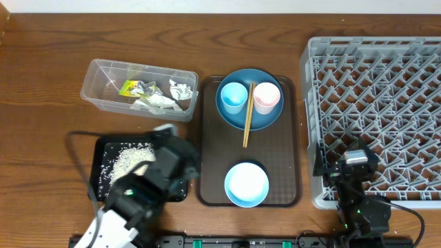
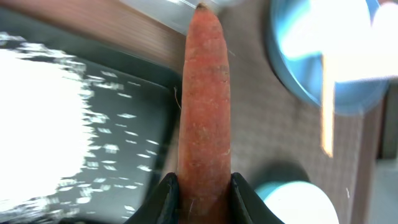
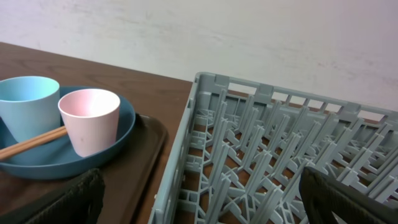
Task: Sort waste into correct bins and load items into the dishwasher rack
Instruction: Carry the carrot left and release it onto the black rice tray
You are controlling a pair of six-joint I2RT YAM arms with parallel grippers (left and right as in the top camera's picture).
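My left gripper (image 2: pixel 200 196) is shut on the orange carrot piece (image 2: pixel 204 106), held over the right edge of the black tray (image 1: pixel 105 151), which holds white rice grains (image 1: pixel 127 162). The clear tub (image 1: pixel 96 72) holds the yellow-green wrapper (image 1: pixel 131 87), white tissue (image 1: pixel 155 103) and silver foil (image 1: pixel 180 89). The dark-blue plate (image 1: pixel 265 117) carries the light-blue cup (image 1: pixel 233 96), the pink cup (image 1: pixel 267 97) and the chopsticks (image 1: pixel 247 117). The pale bowl (image 1: pixel 247 184) sits nearer me. My right gripper (image 3: pixel 199 199) is open over the grey rack's (image 1: pixel 386 103) front left corner.
A brown serving tray (image 1: pixel 210 158) holds the plate and bowl between the bins and the rack. My left arm's black cable (image 1: pixel 79 162) loops above the table left of the black tray. A pale wall stands behind the table.
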